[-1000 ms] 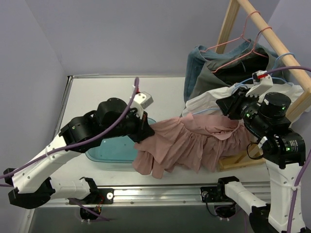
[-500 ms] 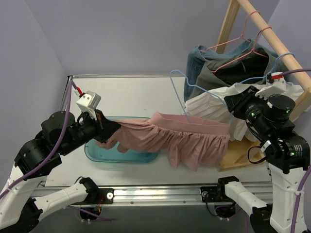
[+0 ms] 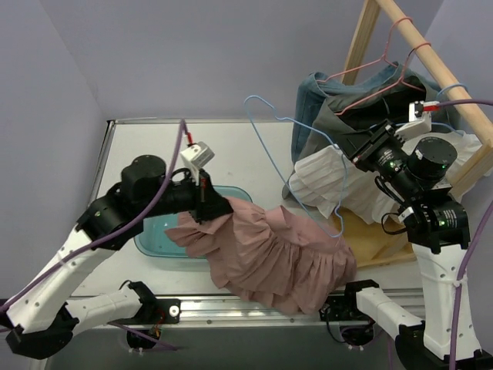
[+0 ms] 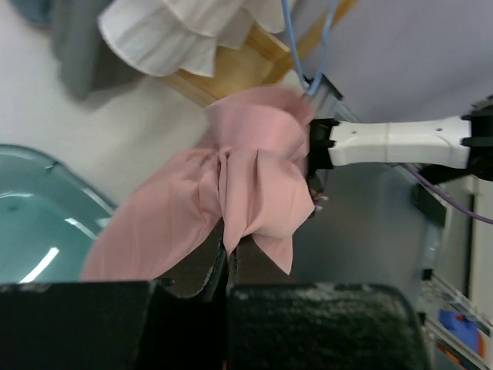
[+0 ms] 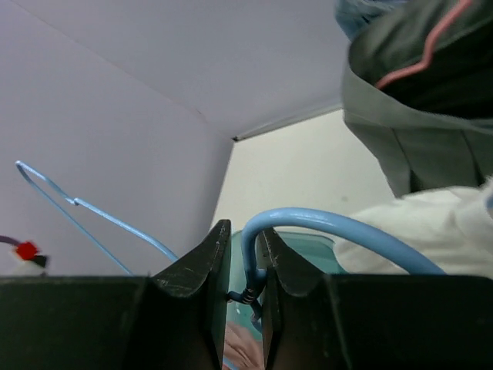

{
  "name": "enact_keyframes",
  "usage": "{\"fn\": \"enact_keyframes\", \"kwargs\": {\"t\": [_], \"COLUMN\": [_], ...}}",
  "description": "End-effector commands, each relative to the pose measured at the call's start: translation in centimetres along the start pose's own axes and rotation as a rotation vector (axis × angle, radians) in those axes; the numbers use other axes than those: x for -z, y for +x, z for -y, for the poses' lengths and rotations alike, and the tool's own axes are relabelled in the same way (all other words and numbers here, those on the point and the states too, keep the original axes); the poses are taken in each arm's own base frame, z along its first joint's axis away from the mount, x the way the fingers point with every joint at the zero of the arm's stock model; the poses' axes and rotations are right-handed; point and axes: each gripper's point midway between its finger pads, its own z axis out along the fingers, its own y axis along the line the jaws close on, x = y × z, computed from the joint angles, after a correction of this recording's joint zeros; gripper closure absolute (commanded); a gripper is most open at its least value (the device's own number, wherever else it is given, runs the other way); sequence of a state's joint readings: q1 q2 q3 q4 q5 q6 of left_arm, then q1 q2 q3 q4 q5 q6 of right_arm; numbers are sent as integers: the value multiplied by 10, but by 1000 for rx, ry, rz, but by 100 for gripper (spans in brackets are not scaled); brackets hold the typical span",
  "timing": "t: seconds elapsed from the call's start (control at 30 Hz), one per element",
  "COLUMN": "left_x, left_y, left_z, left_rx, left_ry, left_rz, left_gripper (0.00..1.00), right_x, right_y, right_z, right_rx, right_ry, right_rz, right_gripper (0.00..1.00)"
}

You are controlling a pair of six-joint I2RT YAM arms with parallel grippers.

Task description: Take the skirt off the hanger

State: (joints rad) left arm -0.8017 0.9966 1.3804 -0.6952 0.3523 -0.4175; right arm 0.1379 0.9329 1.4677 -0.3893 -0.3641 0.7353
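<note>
The pink skirt (image 3: pixel 277 258) hangs crumpled over the table's front, and one end rises to my left gripper (image 3: pixel 209 206), which is shut on it. In the left wrist view the skirt (image 4: pixel 254 177) bunches out from between the closed fingertips of that gripper (image 4: pixel 229 248). The light blue wire hanger (image 3: pixel 254 99) stands bare above the table, with its low end near the skirt's right edge. My right gripper (image 3: pixel 368 151) is shut on it. In the right wrist view the hanger's hook (image 5: pixel 331 223) curves between the fingers of the right gripper (image 5: pixel 245 230), pinched at the twisted neck.
A teal tray (image 3: pixel 154 235) sits under the left arm. At the back right, a wooden rack (image 3: pixel 431 54) carries pink hangers (image 3: pixel 385 73) with grey and denim clothes (image 3: pixel 339 104). A white pleated garment (image 3: pixel 323 176) hangs below them.
The skirt was stretched between the left gripper and the hanger; now it has slid off and hangs from the left gripper. The left gripper moved right, and the bare hanger swung up.
</note>
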Motion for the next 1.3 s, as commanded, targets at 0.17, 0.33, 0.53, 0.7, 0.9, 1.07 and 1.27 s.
{"fn": "enact_keyframes", "kwargs": {"t": [0.17,0.33,0.53,0.7,0.9,1.07,1.27], "left_x": [-15,33,104,115,114,77,21], "left_y": [-13,-54,-143,-164,-160,-131,-61], "left_z": [36,-17,8,8,-9,-26,-53], "left_rx": [-14,-108,-322,-361,-374,-314,-157], "left_ry": [193,-177,-294,-350,-421,-349,-196], "left_rz": [14,105,289,316,278,185,57], "left_gripper": [98,98,98,98,98,98,98], "right_x": [19,28,40,41,44,46,45], "right_y": [-81,-105,-108,-104,-100,-96,-87], "right_z": [-90,-105,-95,-92,-91,-90,-83], "right_rx": [-38,26,116,139,164,184,201], "right_ry": [-339,-328,-237,-220,-222,-219,-211], "right_rz": [299,363,382,369,356,345,324], "right_gripper": [100,100,100,100,100,100,100]}}
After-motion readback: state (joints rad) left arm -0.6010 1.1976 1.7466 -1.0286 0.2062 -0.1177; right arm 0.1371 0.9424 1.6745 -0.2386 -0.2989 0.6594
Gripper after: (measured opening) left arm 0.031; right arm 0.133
